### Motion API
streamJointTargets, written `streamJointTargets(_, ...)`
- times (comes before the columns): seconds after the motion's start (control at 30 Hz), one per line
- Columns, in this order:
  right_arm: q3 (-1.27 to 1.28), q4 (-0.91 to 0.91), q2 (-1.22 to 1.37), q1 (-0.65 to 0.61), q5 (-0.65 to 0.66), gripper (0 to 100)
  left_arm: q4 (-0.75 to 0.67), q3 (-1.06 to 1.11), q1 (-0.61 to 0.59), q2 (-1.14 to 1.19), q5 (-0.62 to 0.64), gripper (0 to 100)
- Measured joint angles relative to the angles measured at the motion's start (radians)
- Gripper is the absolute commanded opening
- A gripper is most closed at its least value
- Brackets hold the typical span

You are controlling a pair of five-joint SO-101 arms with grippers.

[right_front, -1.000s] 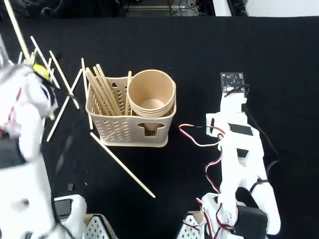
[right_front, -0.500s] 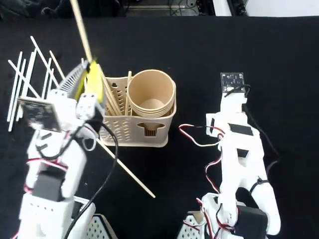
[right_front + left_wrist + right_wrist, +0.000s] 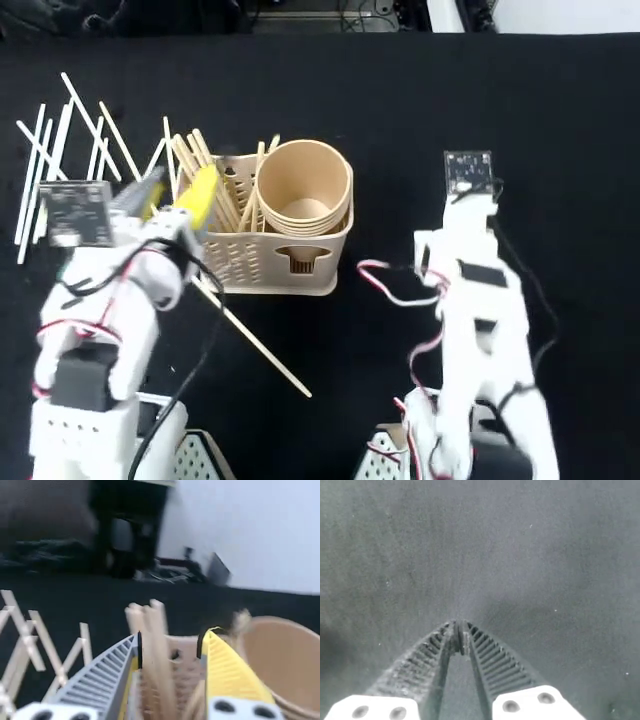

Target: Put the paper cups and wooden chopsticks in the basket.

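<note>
The beige slotted basket [image 3: 300, 262] stands mid-table with stacked paper cups [image 3: 304, 186] in its right half and several wooden chopsticks [image 3: 200, 165] leaning in its left half. My left gripper [image 3: 185, 177] hovers over that left half, open. In the left wrist view the grey and yellow fingers of the left gripper [image 3: 171, 640] straddle the standing chopsticks [image 3: 156, 640], with a cup [image 3: 282, 652] beside them. Several loose chopsticks [image 3: 60, 140] lie fanned at the table's far left. One chopstick [image 3: 255, 345] lies diagonally in front of the basket. My right gripper [image 3: 458, 635] is shut on nothing, pointing down at the black cloth.
The right arm [image 3: 470, 270] stands to the right of the basket with red and white wires [image 3: 385, 275] looping toward it. The black cloth [image 3: 520, 90] covers the whole table. Both arm bases sit at the near edge.
The left arm swung from the far left over to the basket carrying a chopstick upright. That chopstick now stands in the basket and the gripper has let go. The right arm barely shifted.
</note>
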Motion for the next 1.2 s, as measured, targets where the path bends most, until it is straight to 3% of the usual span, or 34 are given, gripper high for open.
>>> streamJointTargets(0.27, 0.318, -0.08, -0.491, -0.003, 0.0, 1.5, 0.028, -0.038, -0.328, -0.003, -0.018, 22)
streamJointTargets(0.47, 0.535, -0.08, -0.947, -0.026, 0.002, 1.5, 0.031, 0.074, -0.439, -0.003, -0.146, 22)
streamJointTargets(0.6, 0.554, 0.052, -1.198, -0.041, 0.003, 1.5, -0.031, 0.173, -0.514, 0.008, -0.284, 24)
streamJointTargets(0.7, 0.554, 0.147, -1.246, -0.092, 0.008, 1.5, -0.04, 0.176, -0.552, 0.074, -0.341, 24)
streamJointTargets(0.93, 0.554, 0.167, -1.247, -0.112, 0.008, 1.5, -0.046, -0.055, -0.694, 0.482, -0.259, 24)
streamJointTargets(1.2, 0.554, 0.169, -1.247, -0.127, 0.008, 1.5, 0.006, -0.539, -0.666, 1.155, -0.215, 24)
